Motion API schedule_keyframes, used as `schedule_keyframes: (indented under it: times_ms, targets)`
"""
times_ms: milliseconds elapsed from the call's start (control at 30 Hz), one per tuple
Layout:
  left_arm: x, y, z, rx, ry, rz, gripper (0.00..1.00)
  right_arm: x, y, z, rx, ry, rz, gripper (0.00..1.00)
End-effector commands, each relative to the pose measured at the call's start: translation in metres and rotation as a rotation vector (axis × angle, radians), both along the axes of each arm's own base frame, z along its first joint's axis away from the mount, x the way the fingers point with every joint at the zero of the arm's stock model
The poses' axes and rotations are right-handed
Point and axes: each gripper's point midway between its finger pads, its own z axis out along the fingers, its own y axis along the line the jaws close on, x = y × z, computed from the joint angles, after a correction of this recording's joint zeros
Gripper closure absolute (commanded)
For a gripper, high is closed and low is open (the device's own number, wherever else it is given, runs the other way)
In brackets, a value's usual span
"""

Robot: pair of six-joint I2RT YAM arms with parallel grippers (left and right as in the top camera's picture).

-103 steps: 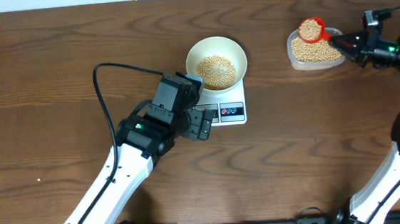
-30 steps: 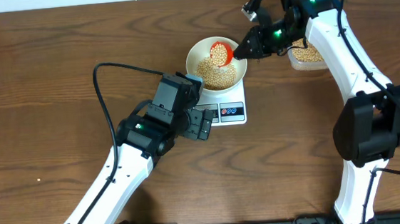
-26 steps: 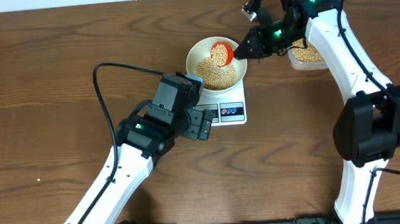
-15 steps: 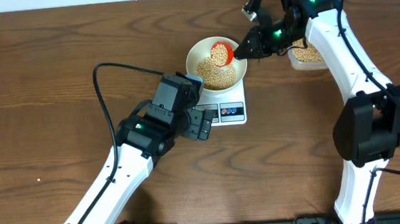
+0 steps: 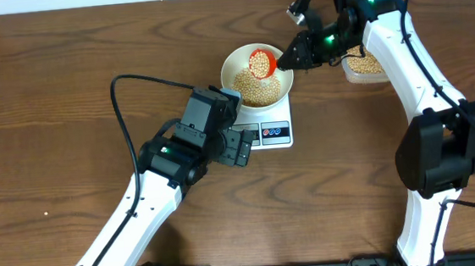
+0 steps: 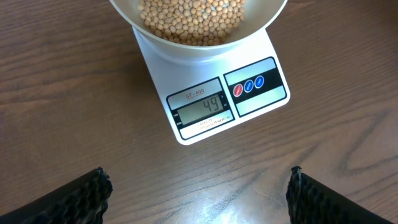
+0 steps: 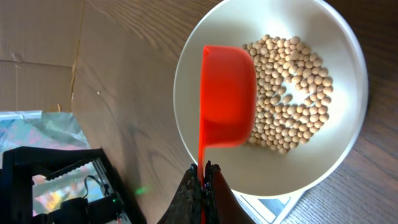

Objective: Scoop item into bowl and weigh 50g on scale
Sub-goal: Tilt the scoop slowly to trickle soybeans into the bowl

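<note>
The white bowl (image 5: 275, 64) sits on the white scale (image 5: 273, 133) and holds tan beans (image 5: 253, 87). In the left wrist view the scale (image 6: 261, 87) has a display that reads 49, below the bowl (image 6: 155, 37) of beans (image 6: 189, 18). My right gripper (image 5: 297, 56) is shut on the handle of a red scoop (image 5: 261, 63), held tilted over the bowl with beans in it. In the right wrist view the scoop (image 7: 227, 93) hangs over the bowl (image 7: 186, 118) and the gripper (image 7: 204, 171) pinches its handle. My left gripper (image 6: 199, 186) is open and empty, at the left edge of the scale.
A clear plastic container (image 5: 362, 66) of beans stands to the right of the bowl, partly behind my right arm. The table's far edge runs along the top of the overhead view.
Since 3.4 s ago my right gripper carried the filled red scoop from the clear container to above the bowl. Over the last second it has stayed nearly still. The left arm has not moved.
</note>
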Motion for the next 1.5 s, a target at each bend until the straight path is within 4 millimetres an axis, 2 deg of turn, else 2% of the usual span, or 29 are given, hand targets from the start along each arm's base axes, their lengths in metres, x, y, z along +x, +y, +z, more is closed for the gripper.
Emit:
schedule_keyframes:
  times_ms: [0, 1467]
  targets:
    - [0.0013, 0.0038, 0.0023, 0.011, -0.012, 0.010, 0.08, -0.0025, 0.0078, 0.0212, 0.046, -0.053, 0.033, 0.99]
    - [0.0013, 0.0038, 0.0023, 0.011, -0.012, 0.010, 0.08, 0.0067, 0.0099, 0.0249, 0.056, -0.108, 0.035, 0.99]
